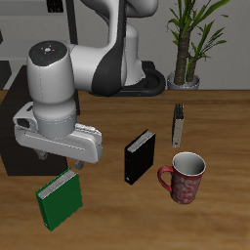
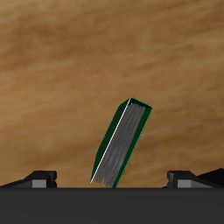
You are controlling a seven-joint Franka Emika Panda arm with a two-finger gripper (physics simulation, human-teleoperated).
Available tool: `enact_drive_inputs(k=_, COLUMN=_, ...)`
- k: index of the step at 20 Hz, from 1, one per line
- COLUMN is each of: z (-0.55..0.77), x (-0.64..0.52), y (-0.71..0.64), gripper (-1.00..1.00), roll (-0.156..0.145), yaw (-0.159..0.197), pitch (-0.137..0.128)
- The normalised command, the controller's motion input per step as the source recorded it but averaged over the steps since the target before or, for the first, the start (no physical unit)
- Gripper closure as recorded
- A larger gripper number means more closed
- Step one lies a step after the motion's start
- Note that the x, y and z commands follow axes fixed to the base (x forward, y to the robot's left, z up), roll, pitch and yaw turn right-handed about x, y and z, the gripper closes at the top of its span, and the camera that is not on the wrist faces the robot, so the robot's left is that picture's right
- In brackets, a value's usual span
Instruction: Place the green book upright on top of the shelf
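The green book (image 1: 61, 198) stands on the wooden table near its front edge, leaning a little. In the wrist view the green book (image 2: 122, 144) shows its pale page edges between green covers. My gripper (image 1: 56, 164) hangs just above the book, not touching it. In the wrist view my gripper (image 2: 112, 180) is open, with the fingertips (image 2: 40, 178) wide apart on either side of the book. The shelf (image 1: 8, 122) is the dark cabinet at the frame's edge, behind my arm and mostly hidden by it.
A black book (image 1: 140, 156) stands upright mid-table. A thin grey-brown book (image 1: 179, 125) stands farther back. A dark red mug (image 1: 184, 178) sits beside the black book near the front. A potted plant (image 1: 187, 44) stands behind the table.
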Motion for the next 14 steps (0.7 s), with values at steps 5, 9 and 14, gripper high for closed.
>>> enact_drive_inputs(k=5, z=-0.27, x=0.08, y=-0.12, gripper=-1.0, roll=-0.009, yaw=-0.022, pitch=-0.003)
enact_drive_inputs(k=9, z=-0.23, x=0.07, y=-0.16, gripper=-1.0, roll=-0.032, yaw=-0.031, pitch=0.012)
enact_drive_inputs(k=14, z=-0.35, x=0.09, y=-0.06, gripper=-1.0, roll=-0.016, yaw=-0.009, pitch=0.042)
